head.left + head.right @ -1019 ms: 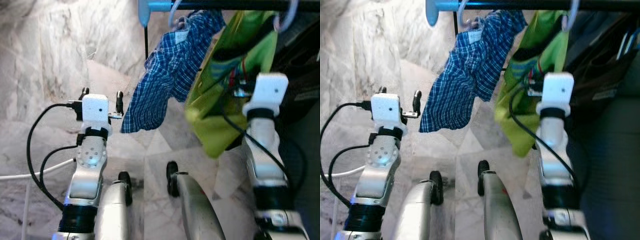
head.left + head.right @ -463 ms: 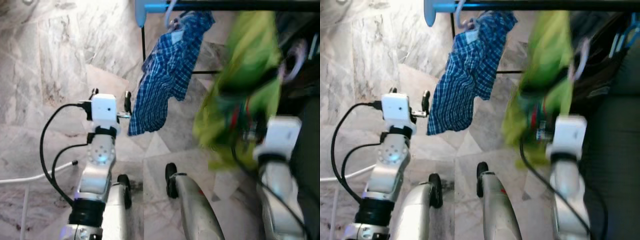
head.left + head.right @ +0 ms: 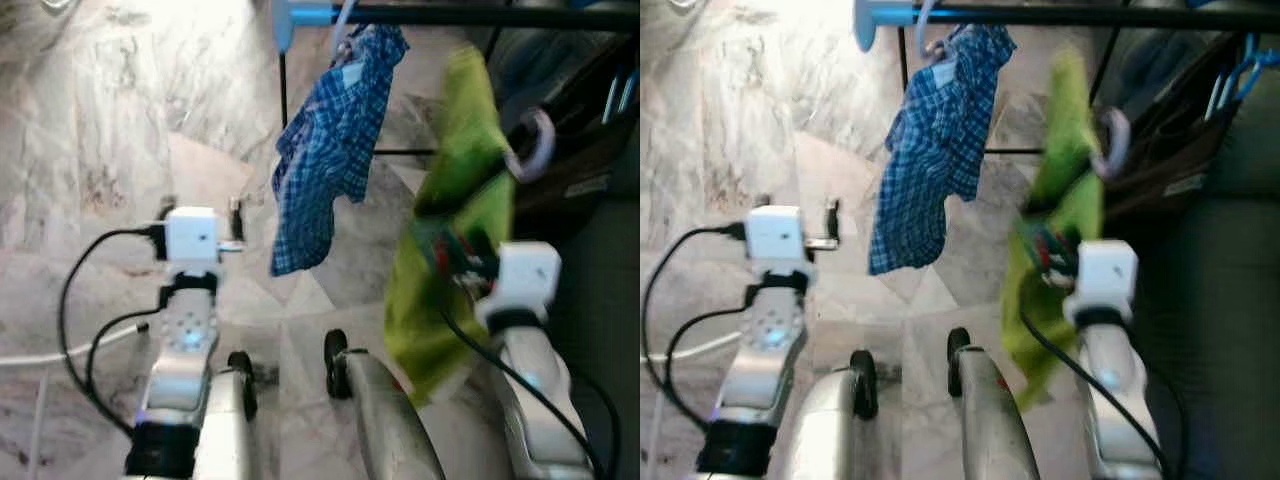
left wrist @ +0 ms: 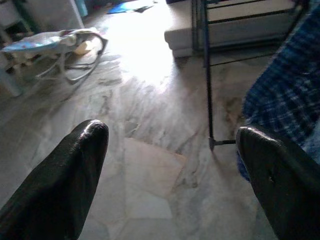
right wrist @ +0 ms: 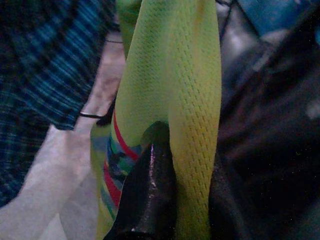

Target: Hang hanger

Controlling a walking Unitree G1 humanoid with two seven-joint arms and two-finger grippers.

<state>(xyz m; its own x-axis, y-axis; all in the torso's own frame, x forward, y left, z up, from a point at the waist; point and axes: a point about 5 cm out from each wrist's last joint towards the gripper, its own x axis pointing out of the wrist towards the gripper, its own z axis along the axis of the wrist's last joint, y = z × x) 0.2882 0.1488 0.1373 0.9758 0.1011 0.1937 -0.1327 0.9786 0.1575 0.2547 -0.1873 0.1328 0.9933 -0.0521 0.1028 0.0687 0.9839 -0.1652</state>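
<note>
Gripping the green garment (image 3: 450, 230), the right claw (image 5: 150, 200) sits below the rail (image 3: 450, 14).

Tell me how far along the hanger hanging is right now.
Done: the blue plaid shirt hangs on the rail. In hand: the right gripper grips the green garment, whose hanger hook sits below the rail, not on it. Left: lift and hook it. The left gripper is open, holding nothing.

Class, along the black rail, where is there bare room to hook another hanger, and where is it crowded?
Bare rail runs between the blue plaid shirt and the dark clothes. The right tool holds the green garment below that gap. Right of it, the clothes crowd together.
</note>
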